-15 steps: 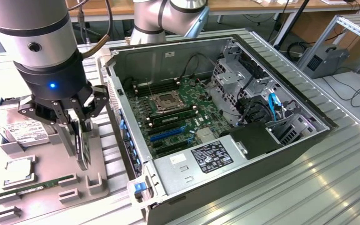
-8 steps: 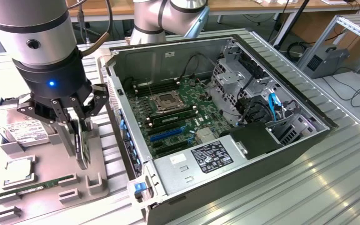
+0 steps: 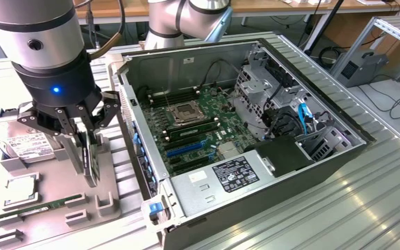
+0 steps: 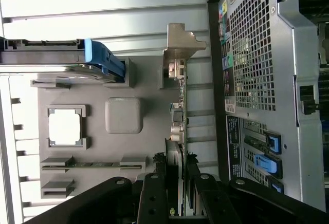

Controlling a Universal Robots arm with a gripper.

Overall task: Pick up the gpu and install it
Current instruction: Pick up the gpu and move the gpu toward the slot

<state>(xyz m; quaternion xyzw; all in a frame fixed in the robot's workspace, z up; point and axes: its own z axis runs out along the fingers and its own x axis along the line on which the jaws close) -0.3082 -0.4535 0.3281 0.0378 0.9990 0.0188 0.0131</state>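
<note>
My claw [image 3: 85, 129] [image 4: 176, 193] is half closed, pinching the top edge of the gpu [image 3: 90, 159] [image 4: 177, 116]. The card hangs from my claw above the grey holder [image 4: 123, 142] on the tabletop, at the exterior view's left. Its thin faces are between my pads. Its long axis runs alongside the computer case [image 3: 186, 57], with the silver bracket [image 4: 181, 41] at the end away from my grip.

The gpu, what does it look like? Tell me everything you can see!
The gpu is a thin, dark card held on edge above the grey holder tray, beside the open computer case. A silver metal bracket caps one end. The gripper clamps its top edge.
</note>
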